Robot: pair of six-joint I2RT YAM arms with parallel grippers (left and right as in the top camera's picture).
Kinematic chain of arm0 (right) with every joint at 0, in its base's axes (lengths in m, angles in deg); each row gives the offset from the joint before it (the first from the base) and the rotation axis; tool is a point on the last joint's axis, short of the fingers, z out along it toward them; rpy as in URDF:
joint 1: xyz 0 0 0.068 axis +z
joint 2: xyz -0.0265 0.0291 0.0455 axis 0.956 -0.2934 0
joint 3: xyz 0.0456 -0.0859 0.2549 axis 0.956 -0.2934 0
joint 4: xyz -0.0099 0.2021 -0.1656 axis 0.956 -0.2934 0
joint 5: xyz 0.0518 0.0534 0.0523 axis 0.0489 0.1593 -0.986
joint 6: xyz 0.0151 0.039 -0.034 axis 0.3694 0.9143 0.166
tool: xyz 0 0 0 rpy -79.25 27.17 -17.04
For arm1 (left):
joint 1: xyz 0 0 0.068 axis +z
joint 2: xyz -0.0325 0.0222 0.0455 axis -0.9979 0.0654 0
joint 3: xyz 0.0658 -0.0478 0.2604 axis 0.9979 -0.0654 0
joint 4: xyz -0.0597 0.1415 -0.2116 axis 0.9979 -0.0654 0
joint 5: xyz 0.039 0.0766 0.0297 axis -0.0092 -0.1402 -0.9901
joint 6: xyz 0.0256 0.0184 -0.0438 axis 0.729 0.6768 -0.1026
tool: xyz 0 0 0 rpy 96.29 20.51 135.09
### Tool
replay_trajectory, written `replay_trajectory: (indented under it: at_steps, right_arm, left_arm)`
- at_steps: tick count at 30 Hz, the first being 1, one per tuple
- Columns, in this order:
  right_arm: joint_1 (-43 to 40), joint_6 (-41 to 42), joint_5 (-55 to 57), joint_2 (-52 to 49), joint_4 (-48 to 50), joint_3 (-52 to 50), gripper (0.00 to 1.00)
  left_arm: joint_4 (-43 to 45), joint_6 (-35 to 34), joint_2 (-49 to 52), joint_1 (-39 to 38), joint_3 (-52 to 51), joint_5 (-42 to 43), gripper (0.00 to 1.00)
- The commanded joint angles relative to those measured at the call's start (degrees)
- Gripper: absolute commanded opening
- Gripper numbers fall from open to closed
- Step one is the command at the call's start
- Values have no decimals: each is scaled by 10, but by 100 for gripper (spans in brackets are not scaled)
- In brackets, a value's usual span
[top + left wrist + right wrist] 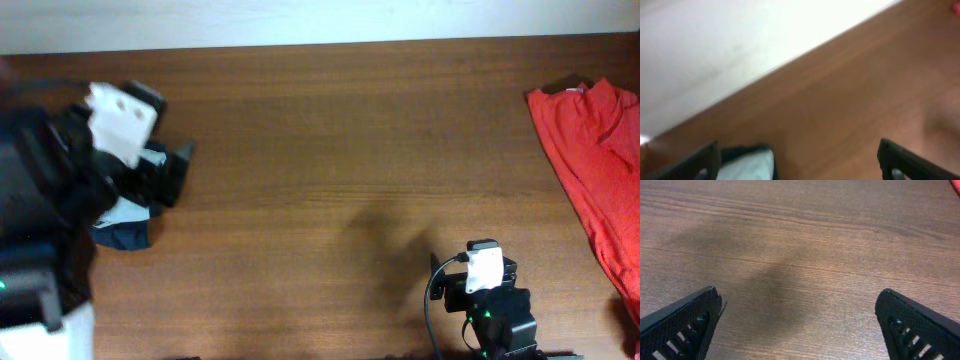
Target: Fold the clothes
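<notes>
The clothes, a pale blue-green garment (751, 166), show only as a small patch at the bottom of the left wrist view, just inside the left finger (705, 161), with dark navy cloth (742, 150) edging it. Overhead, a bit of the pale cloth (122, 212) peeks out under the left arm (60, 170). My left gripper (800, 162) hangs open above the table, holding nothing. My right gripper (797, 325) is open over bare wood near the front edge, its arm (490, 295) at the bottom.
A bright red garment (590, 140) lies at the table's right edge. Dark navy cloth (130, 236) sits at the left under the left arm. A white wall borders the wooden table (330, 150) at the back.
</notes>
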Motion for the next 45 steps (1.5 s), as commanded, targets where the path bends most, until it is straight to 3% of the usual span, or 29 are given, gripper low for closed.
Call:
replay_trajectory:
  at_steps: [1, 12, 21, 29, 45]
  right_arm:
    - [-3, 5, 1, 7, 1, -4, 99]
    - [-3, 5, 1, 7, 1, -4, 99]
    - [-3, 5, 1, 7, 1, -4, 99]
    - [-3, 5, 1, 7, 1, -4, 99]
    - [-3, 5, 1, 7, 1, -4, 99]
  left_arm:
    - [52, 4, -92, -9, -133, -31, 100]
    - [178, -9, -368, -10, -493, -49, 100]
    - [204, -58, -555, -10, -683, -47, 100]
    - [317, -73, -643, -38, -819, -48, 99]
    - [332, -75, -643, -48, -821, -75, 100]
